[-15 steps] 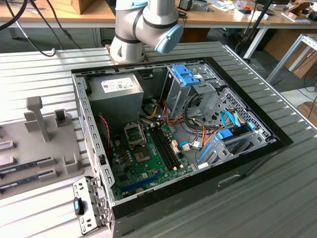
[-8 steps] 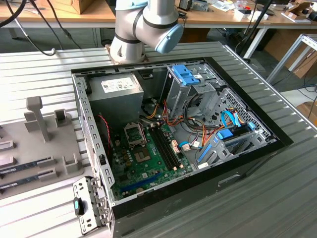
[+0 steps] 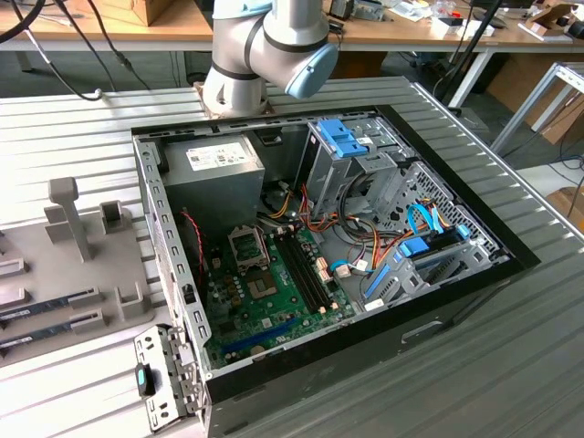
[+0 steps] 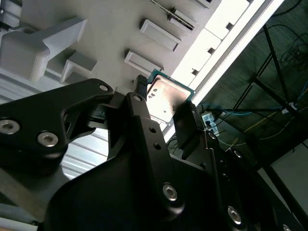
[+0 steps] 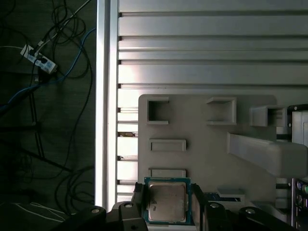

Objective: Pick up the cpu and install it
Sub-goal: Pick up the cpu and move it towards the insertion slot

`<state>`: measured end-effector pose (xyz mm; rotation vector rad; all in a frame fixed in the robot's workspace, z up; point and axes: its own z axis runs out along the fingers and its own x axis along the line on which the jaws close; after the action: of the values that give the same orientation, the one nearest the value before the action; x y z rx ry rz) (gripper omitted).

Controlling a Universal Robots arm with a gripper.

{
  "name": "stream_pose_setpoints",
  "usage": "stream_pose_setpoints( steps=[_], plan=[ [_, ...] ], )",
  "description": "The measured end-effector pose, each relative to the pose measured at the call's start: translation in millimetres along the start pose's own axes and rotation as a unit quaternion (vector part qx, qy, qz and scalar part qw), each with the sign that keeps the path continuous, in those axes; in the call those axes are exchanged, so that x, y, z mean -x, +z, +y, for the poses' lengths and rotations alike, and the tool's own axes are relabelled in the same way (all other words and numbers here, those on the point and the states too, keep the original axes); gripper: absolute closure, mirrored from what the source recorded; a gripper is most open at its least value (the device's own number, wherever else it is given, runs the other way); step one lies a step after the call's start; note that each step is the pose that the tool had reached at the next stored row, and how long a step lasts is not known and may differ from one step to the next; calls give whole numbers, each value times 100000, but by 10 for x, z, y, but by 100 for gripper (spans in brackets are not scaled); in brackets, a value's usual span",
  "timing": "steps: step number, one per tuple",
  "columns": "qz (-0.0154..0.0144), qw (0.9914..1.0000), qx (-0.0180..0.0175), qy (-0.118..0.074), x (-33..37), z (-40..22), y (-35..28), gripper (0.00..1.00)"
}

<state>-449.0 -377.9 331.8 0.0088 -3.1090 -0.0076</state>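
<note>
The cpu (image 5: 166, 202) is a flat square chip with a silver-grey top and a thin green rim. It sits between my gripper's (image 5: 167, 208) two black fingers, which press on opposite edges. In the second wrist view the cpu (image 4: 166, 96) is again clamped in the gripper (image 4: 162, 107), above the grey holder plate (image 4: 110, 33). In the exterior view the open computer case (image 3: 474, 283) lies on the slatted table, and the green motherboard (image 3: 274, 301) carries an open square socket (image 3: 246, 245).
The grey holder plate (image 3: 82, 274) at the exterior view's left has raised blocks and slots, with memory sticks (image 3: 46, 306) lying in it. Power supply (image 3: 214, 173), drive cage (image 3: 351, 146) and loose cables (image 3: 365, 246) crowd the case. Past the table edge (image 5: 102, 96), cables hang.
</note>
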Motion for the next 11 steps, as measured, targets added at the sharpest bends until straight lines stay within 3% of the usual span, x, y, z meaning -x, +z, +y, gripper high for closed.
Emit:
stream_pose_setpoints(
  steps=[11],
  plan=[
    [-3,100000,1,-2,-1,0,-32,53]
  ],
)
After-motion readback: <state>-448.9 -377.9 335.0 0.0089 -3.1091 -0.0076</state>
